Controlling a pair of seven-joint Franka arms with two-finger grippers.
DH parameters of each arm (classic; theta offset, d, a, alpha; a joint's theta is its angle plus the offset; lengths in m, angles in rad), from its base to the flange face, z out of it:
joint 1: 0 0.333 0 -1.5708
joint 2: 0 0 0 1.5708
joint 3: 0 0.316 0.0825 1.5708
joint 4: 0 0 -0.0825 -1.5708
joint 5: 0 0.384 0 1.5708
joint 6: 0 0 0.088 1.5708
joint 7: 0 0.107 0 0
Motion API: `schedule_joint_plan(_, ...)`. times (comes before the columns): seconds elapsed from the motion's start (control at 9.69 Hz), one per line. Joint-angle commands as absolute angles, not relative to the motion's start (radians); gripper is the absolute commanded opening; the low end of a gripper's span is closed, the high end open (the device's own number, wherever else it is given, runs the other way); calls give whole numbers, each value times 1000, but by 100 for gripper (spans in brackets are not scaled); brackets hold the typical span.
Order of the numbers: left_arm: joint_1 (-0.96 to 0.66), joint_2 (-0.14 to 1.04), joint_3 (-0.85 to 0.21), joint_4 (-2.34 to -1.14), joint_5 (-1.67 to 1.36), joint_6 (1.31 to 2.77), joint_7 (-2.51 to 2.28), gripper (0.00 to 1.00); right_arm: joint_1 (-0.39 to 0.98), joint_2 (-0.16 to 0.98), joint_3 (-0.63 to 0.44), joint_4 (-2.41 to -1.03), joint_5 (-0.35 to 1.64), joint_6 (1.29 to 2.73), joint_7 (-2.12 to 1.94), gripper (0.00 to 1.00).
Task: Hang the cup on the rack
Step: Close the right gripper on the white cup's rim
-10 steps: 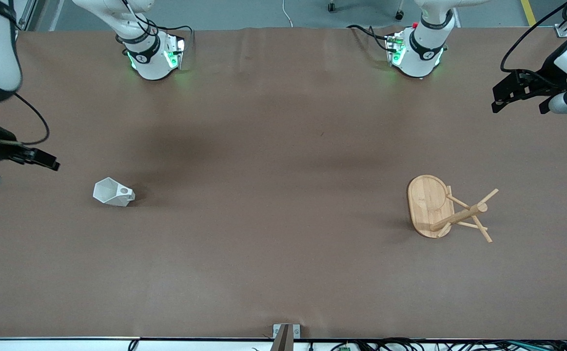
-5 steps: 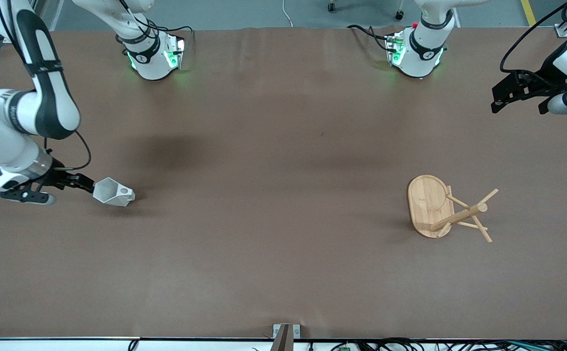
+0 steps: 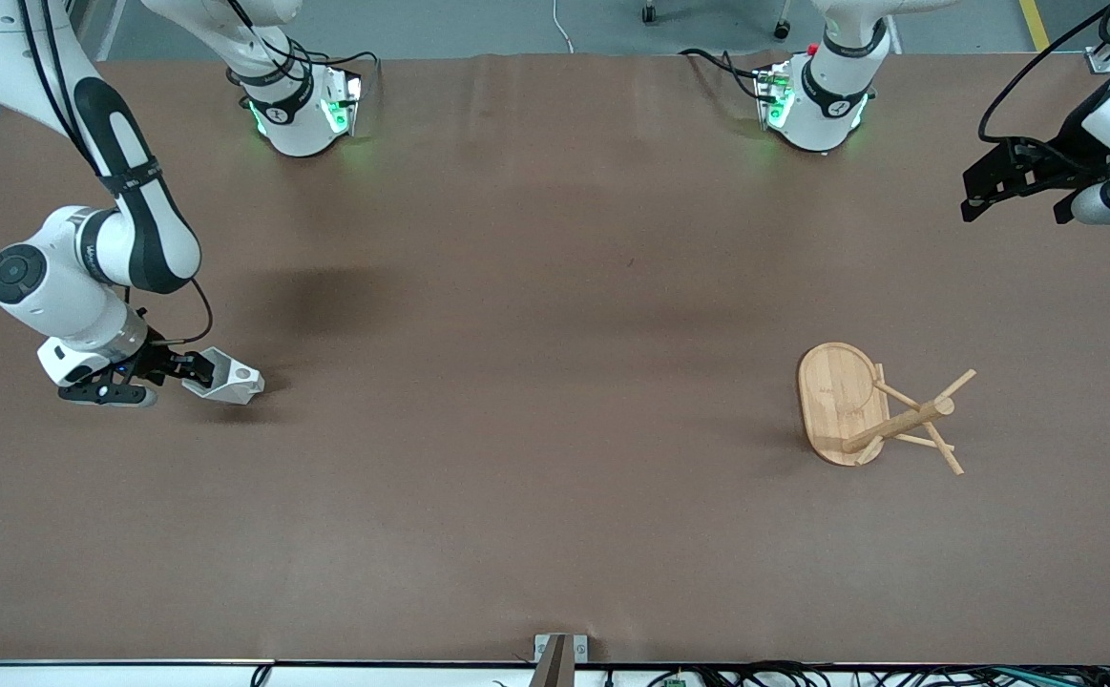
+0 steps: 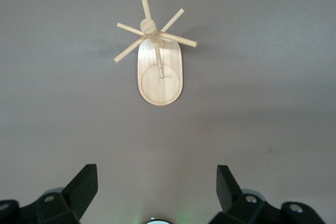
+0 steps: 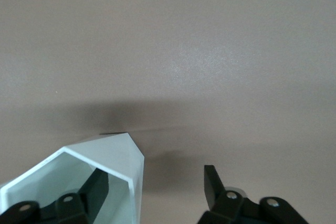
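brown table (image 3: 555, 534) — right gripper (image 3: 194, 368) straddling cup (image 3: 230, 382) wall — left gripper (image 3: 979, 191) waits

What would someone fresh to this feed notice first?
Probably the right gripper at the white cup standing upright toward the right arm's end of the table, one finger inside the rim and one outside. Next, the bamboo rack standing toward the left arm's end, with the open left gripper waiting above the table's edge.
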State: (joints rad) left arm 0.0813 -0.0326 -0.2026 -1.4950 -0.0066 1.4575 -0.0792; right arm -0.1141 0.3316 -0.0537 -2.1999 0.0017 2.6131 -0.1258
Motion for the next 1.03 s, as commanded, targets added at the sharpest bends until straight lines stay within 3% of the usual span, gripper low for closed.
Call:
schedule_joint_plan(0.0,84,-23,-206,-1517,-23,1450,-64,100,-132,331,-41,-2213,-8,2622,-149,66)
schedule_joint_plan(0.41,80,-17,-206,-1519,-25,1450,-63,100,-132,342,-40,-2215,-3,2619,-143,45)
schedule_joint_plan(0.52,78,-17,-207,-1519,-25,1450,-63,100,-133,342,-40,-2214,-2,2615,-138,21)
schedule_joint_plan(0.62,78,-17,-207,-1519,-25,1448,-63,100,-133,342,-40,-2212,0,2614,-135,7)
schedule_joint_plan(0.72,77,-17,-218,-1519,-26,1448,-61,100,-126,342,-40,-2209,23,2608,-132,1)
schedule_joint_plan(0.93,77,-17,-256,-1516,-107,1448,-57,100,-120,341,-37,-2175,26,2538,-138,1)
